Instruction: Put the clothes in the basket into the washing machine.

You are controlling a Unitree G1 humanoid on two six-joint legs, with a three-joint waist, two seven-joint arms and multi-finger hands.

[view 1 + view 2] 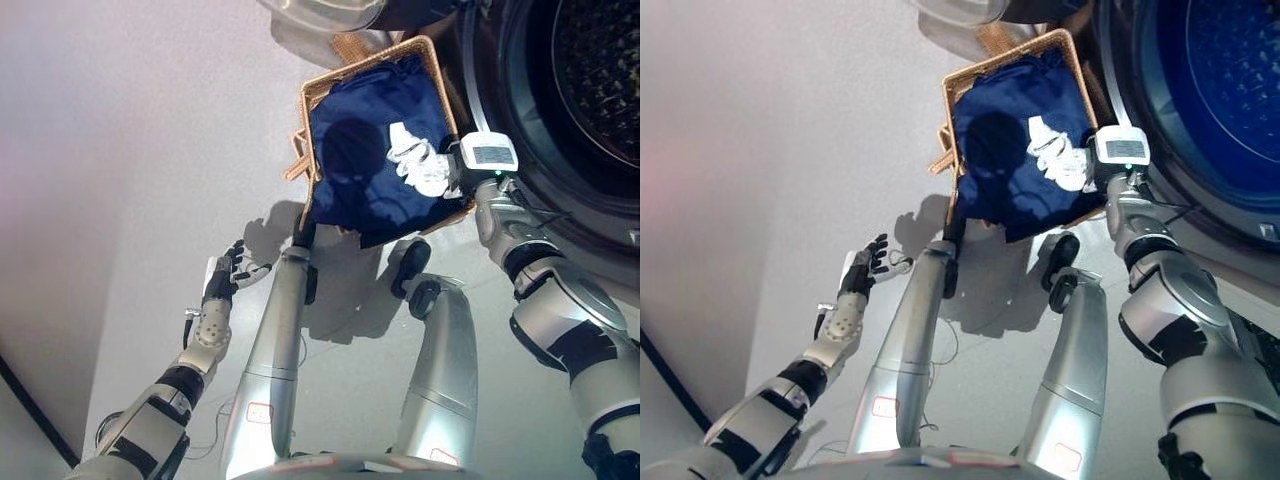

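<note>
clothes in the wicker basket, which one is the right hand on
The small white garment, crumpled on top of the large navy blue cloth filling the wicker basket. The right hand reaches it; its fingers are hidden.

Wicker basket (318, 92): tan woven, rectangular, standing on pale floor just beside washing machine (560, 110), its right edge near machine's front.

Navy cloth (370, 130): dark blue, fills basket, rumpled, lower edge spilling over near rim onto floor side.

White garment (420, 165): small, crumpled, lying on top of navy cloth toward basket's right side.

Washing machine: front-loader, round drum opening facing out, perforated metal drum interior visible, dark ring round opening; door glass partly visible at top edge of view.
</note>
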